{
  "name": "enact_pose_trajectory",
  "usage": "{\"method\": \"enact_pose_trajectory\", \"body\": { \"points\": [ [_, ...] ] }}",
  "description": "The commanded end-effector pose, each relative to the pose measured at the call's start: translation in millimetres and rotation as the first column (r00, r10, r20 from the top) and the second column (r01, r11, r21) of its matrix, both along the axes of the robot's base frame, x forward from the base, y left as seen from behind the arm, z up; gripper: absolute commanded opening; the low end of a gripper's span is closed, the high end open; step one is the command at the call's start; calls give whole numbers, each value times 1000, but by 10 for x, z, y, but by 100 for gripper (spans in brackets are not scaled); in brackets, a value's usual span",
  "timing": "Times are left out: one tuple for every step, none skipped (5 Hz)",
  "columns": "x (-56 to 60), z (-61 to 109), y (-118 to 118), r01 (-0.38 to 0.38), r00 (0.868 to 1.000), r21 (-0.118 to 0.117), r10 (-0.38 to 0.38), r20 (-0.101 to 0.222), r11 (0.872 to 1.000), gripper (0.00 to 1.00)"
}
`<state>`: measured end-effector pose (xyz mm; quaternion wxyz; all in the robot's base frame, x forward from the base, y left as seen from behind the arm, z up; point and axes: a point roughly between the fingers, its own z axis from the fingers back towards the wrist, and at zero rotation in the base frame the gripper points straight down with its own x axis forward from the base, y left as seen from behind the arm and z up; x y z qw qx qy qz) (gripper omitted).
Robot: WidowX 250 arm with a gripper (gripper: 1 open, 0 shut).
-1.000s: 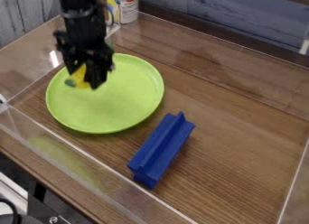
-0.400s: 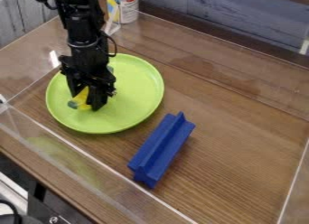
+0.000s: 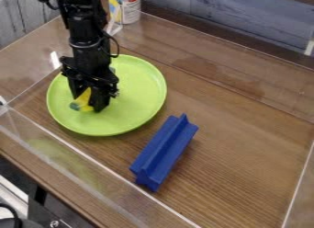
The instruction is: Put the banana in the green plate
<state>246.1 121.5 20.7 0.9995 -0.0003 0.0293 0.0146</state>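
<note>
Two-fingered black metal gripper (image 3: 87, 91): closed on the small curved yellow toy banana with a green tip (image 3: 83, 102), which is held over the left part of the large round lime-green plate with a shallow raised rim (image 3: 128, 112).
Banana: partly covered by the fingers; whether the plate is touched by it cannot be told.
Gripper tips: dark and hard to separate from one another.
Robot arm: cut off by the top edge of the view.
White cylindrical container with a coloured label (image 3: 124, 7): cut off at the far edge, partly hidden behind the arm.
Blue grooved block (image 3: 164, 153): seen on the brown wooden table (image 3: 240, 103), near and right of the plate.
Change: gripper and banana are seen lower than in the earliest frame, where they were blurred; plate and block are unmoved.
</note>
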Motion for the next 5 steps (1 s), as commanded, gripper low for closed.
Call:
{"method": "enact_pose_trajectory", "body": {
  "points": [
    [31,-13,-53,8,1000,-3,-8,0,1000,0],
    [48,-21,-95,9,1000,-8,-9,-5,1000,0],
    [62,-16,-137,12,1000,-14,-12,-11,1000,0],
    [74,-14,-174,14,1000,-19,-14,-17,1000,0],
    [82,-5,-211,15,1000,-25,-15,-24,1000,0]
  ]
}}
